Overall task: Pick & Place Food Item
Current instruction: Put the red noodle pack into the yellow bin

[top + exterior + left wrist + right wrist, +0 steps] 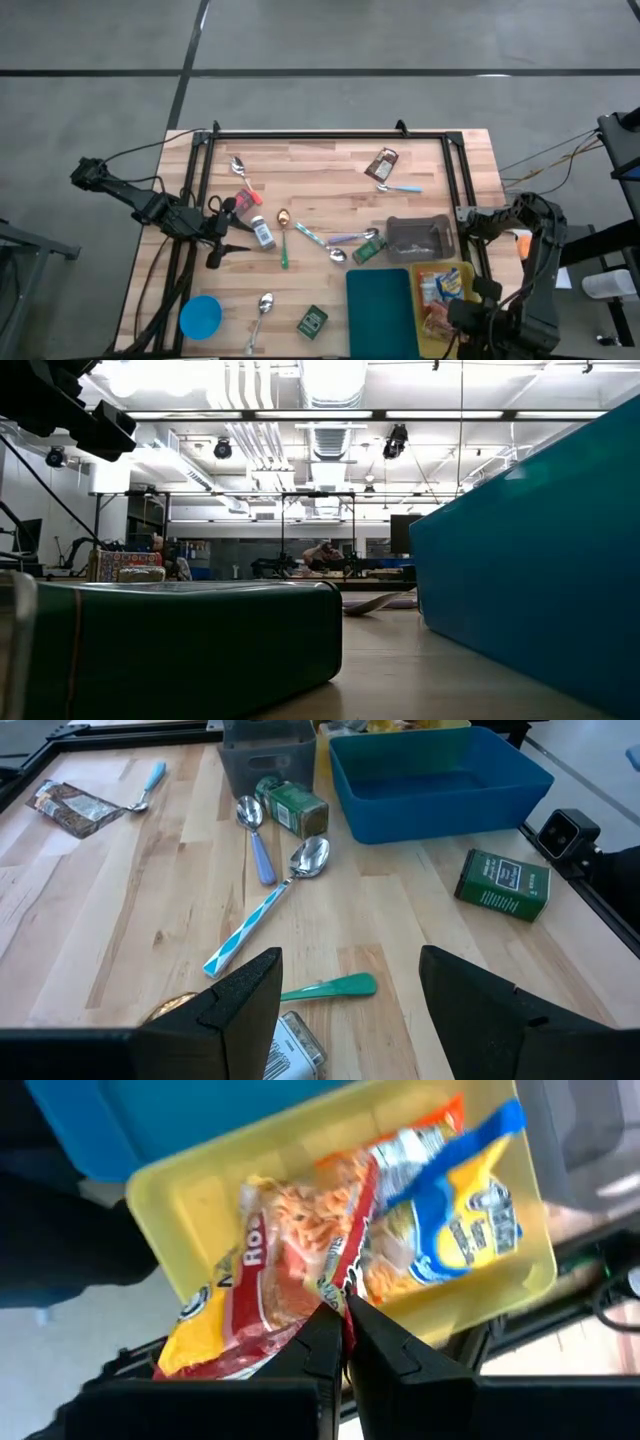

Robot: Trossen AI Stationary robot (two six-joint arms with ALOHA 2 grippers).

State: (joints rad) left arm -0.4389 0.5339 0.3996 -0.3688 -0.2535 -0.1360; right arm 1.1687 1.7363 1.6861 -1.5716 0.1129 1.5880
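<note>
Hovering left gripper (350,1010) open over small jar (295,1045) by green-handled spoon (325,988), likely next pick. Right gripper (343,1342) shut, pinching red snack bag (300,1250) in yellow bin (185,1200), apparently placing. Blue bin (440,775) beyond.

Bare counter (330,160) along the far edge, between pink spoon (241,174) and brown packet (382,162). Crowded mid-counter: spoons (352,238), green can (364,250), grey bin (420,238). Near-right side blocked by blue tray (380,298) and yellow tray (464,274).
</note>
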